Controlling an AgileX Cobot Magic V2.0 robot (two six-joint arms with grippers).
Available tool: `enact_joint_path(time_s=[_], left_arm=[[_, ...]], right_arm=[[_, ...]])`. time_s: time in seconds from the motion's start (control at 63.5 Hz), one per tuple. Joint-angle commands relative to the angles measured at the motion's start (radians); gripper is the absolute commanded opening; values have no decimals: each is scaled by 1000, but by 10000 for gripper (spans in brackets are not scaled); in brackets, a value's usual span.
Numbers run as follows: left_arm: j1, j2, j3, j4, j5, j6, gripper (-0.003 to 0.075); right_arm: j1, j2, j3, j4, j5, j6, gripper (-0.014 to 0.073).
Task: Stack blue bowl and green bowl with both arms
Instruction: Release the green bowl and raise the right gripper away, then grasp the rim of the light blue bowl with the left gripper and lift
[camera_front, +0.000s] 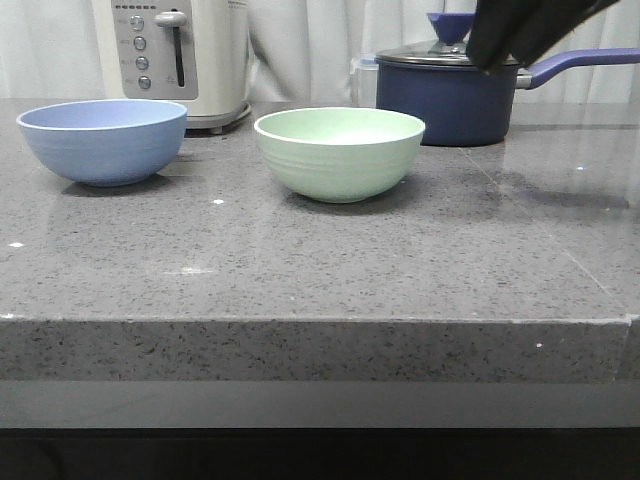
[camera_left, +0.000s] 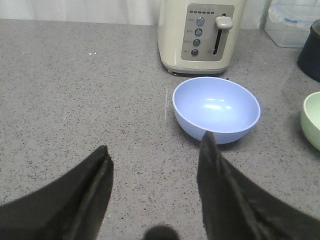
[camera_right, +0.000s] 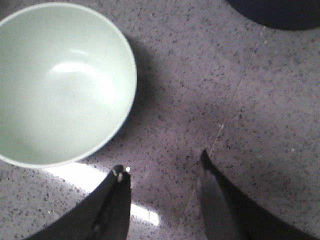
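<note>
The blue bowl (camera_front: 103, 139) stands upright and empty at the left of the grey counter; it also shows in the left wrist view (camera_left: 216, 108). The green bowl (camera_front: 339, 151) stands upright and empty near the middle, apart from the blue one; it shows in the right wrist view (camera_right: 59, 82) and at the edge of the left wrist view (camera_left: 312, 119). My left gripper (camera_left: 156, 145) is open and empty over bare counter, short of the blue bowl. My right gripper (camera_right: 162, 167) is open and empty, hovering beside the green bowl; its black bulk shows high at the back right (camera_front: 520, 30).
A cream toaster (camera_front: 180, 55) stands behind the blue bowl. A dark navy saucepan (camera_front: 450, 95) with a glass lid and a long handle stands behind the green bowl. A clear lidded container (camera_left: 292, 22) sits beside the toaster. The counter's front edge (camera_front: 320, 322) runs across the front view.
</note>
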Motion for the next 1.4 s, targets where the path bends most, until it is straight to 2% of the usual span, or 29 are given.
enact_joint_path(time_s=[0.0, 0.063, 0.126, 0.236, 0.299, 0.566, 1.227, 1.385], left_arm=[[2, 9, -35, -9, -72, 4, 386], [2, 9, -35, -9, -72, 4, 386], [2, 9, -35, -9, -72, 4, 386], [2, 9, -35, -9, -72, 4, 385], [2, 9, -35, -9, -72, 4, 385], [2, 9, -35, -9, -72, 4, 385], [2, 9, -33, -9, -70, 4, 386], [2, 58, -51, -9, -65, 13, 385]], right_arm=[[-3, -47, 25, 9, -89, -26, 343], [-3, -41, 61, 20, -119, -26, 311], [-3, -34, 84, 30, -148, -27, 239], [-3, -14, 110, 70, -202, -43, 15], [-3, -2, 115, 99, -222, -63, -67], [-3, 65, 116, 243, -272, -158, -62], [-3, 66, 116, 247, -279, -158, -63], [-3, 66, 116, 247, -279, -158, -63]])
